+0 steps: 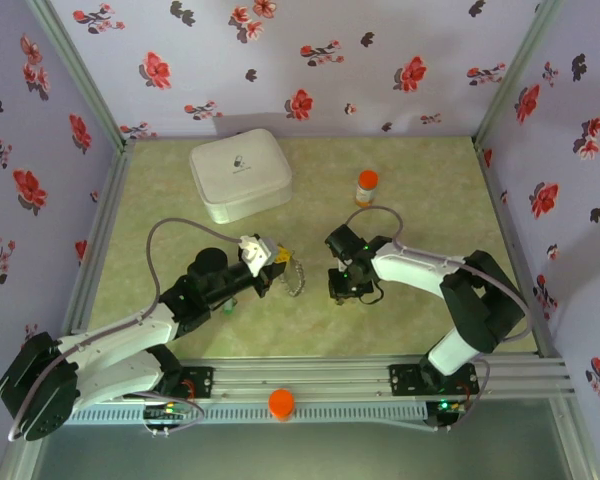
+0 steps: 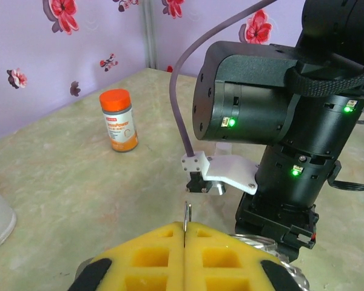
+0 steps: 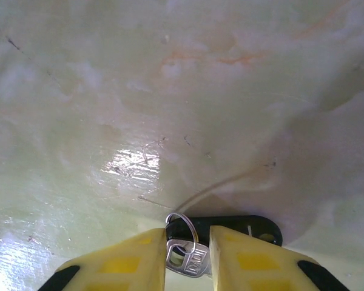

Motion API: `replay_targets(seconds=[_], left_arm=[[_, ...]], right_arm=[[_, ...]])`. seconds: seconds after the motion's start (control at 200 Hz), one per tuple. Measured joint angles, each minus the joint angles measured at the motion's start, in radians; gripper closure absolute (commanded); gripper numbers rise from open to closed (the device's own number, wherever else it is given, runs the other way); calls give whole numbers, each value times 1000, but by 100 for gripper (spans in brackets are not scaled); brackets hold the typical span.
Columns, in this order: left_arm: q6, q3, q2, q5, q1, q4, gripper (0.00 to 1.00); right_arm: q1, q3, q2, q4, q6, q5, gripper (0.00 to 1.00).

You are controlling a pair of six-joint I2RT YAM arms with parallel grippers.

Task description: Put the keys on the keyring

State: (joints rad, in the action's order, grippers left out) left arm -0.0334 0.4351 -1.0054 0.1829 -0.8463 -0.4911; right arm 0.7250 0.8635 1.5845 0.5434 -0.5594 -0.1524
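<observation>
My left gripper point(image 1: 277, 258) point(image 2: 185, 227) is shut, its yellow pads pressed together on a thin metal sliver that sticks out between them. The grey beaded keyring point(image 1: 295, 276) point(image 2: 262, 241) hangs from those pads, a little above the table. To its right, my right gripper point(image 1: 345, 290) point(image 3: 188, 239) points down at the table. Its fingers point(image 3: 139, 254) close in on both sides of a key point(image 3: 191, 262) with a silver part, a small wire ring and a black head point(image 3: 249, 225). A small greenish speck point(image 1: 230, 304) lies beside the left forearm, too small to identify.
An orange-capped pill bottle point(image 1: 366, 187) point(image 2: 119, 120) stands at the back, right of centre. A white rounded box point(image 1: 240, 174) sits at the back left. Flowered walls close in three sides. An orange cap point(image 1: 281, 402) rests on the front rail.
</observation>
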Motion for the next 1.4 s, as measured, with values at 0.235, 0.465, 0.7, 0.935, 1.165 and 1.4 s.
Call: replay_targets(seconds=[0.235, 0.465, 0.7, 0.935, 1.165, 1.4], left_arm=[[0, 0, 0, 0, -2, 3, 100], [-1, 0, 0, 0, -6, 6, 100], [-5, 0, 0, -2, -8, 8, 100], [-8, 0, 0, -23, -8, 14, 100], [-16, 0, 0, -38, -8, 35, 100], [-23, 0, 0, -45, -9, 54, 100]], right_arm=[[0, 0, 13, 0, 3, -13, 85], [0, 6, 14, 0, 10, -20, 97], [0, 18, -11, 2, 30, -31, 100], [0, 29, -34, 16, 63, -19, 100], [0, 97, 55, 30, 101, 6, 100], [0, 128, 104, 30, 119, 6, 92]])
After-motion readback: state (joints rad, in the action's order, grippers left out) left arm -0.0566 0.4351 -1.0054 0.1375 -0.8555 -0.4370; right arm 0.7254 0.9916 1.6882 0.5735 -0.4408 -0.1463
